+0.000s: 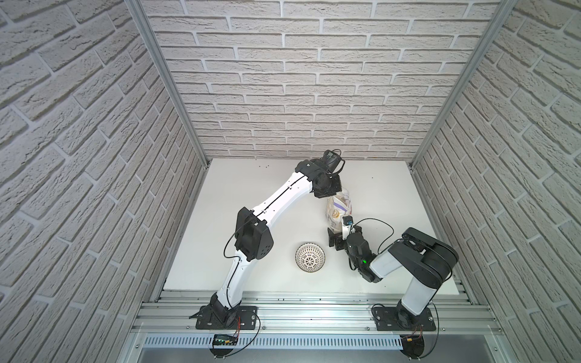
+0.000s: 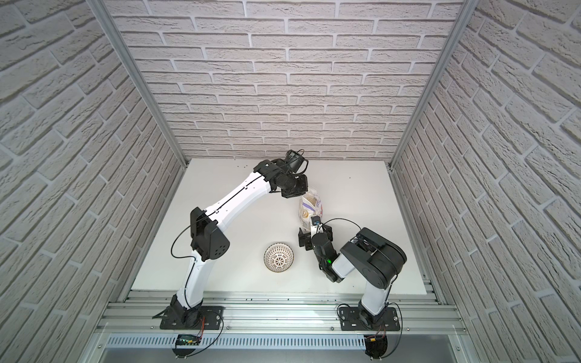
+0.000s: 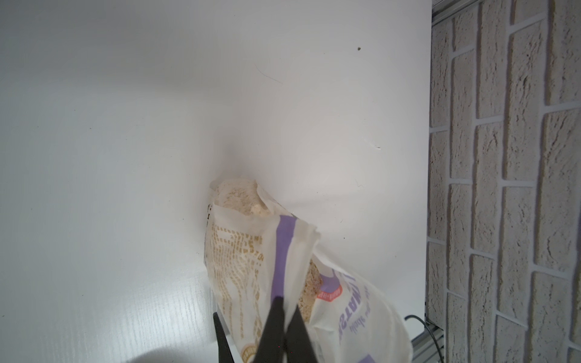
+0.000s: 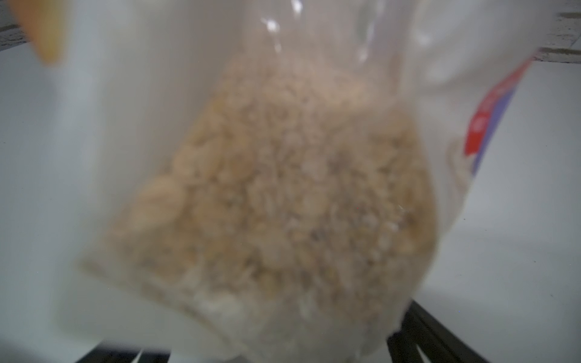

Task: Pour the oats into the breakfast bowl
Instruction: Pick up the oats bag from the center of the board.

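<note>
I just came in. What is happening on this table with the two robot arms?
The left end effector is shut on the top edge of the clear crinkly plastic pouch of pale oats with a white-purple label. The right end effector is open, its jaws on either side of the pouch's lower end. The small round white bowl with a dark lattice pattern stands empty on the white table, apart from the pouch, nearer the arms' bases. No oats are poured yet.
</note>
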### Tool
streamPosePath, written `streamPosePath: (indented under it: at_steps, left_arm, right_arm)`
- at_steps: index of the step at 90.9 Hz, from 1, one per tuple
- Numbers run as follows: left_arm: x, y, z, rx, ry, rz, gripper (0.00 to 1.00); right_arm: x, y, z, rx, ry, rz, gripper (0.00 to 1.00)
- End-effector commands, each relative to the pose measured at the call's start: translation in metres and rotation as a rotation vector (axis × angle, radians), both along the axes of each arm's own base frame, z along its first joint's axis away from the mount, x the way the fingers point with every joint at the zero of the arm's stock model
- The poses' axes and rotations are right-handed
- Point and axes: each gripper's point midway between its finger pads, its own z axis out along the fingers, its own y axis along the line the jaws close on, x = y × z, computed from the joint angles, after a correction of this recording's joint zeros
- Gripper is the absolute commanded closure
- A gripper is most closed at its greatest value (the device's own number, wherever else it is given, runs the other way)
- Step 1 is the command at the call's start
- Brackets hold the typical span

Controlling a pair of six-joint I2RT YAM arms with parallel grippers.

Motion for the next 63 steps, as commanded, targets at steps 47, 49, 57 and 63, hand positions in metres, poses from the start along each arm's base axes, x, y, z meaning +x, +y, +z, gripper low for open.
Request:
streamPosePath:
  at_steps: [47, 49, 57, 63]
  left_arm:
    - [0.005, 0.019, 0.052, -0.031, -0.112, 0.023, 1.00]
    - [0.006, 0.021, 0.053, -0.030, -0.113, 0.025, 1.00]
    - [0.006, 0.027, 0.058, -0.036, -0.121, 0.026, 0.95]
    - [0.004, 0.028, 0.063, -0.044, -0.137, 0.016, 0.79]
  right_arm:
    - [0.017, 0.010, 0.074, 0.021, -0.181, 0.047, 0.97]
    - [0.016, 0.010, 0.075, 0.021, -0.176, 0.046, 0.97]
    - [0.013, 0.009, 0.075, -0.010, -0.128, 0.057, 0.97]
    - [0.009, 0.006, 0.076, -0.029, -0.105, 0.059, 0.97]
